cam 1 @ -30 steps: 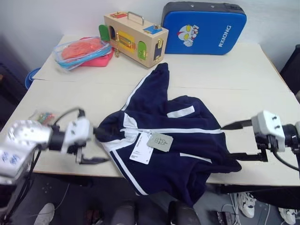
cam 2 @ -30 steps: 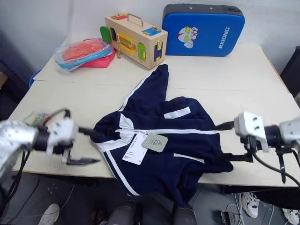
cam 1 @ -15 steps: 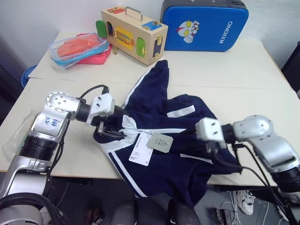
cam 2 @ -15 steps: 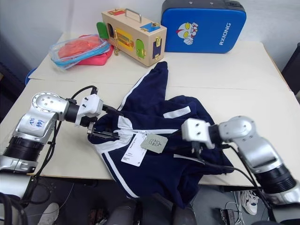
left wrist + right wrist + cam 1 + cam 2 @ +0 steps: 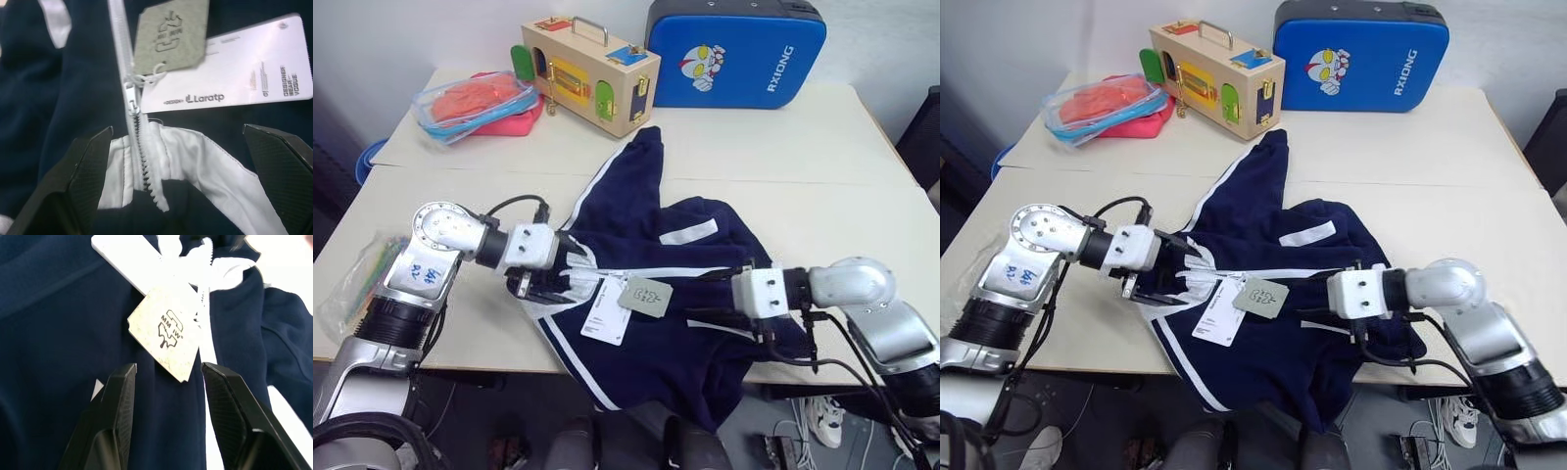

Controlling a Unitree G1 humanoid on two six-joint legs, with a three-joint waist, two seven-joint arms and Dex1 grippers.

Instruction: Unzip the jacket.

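closing in on the jacket (image 5: 675, 284) lying on the table (image 5: 822, 157), left gripper (image 5: 186, 171) spread wide astride the collar, right gripper (image 5: 166, 382) half-open, empty, next needing to pinch the zipper pull (image 5: 132, 95).

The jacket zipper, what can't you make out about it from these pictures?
- Zipper lower run: head views, hidden under the hang tags and right gripper.
- Zipper pull: too small in head views; clear in left wrist view, untouched between the left gripper fingers.
- Jacket sleeve: drops past the table edge.
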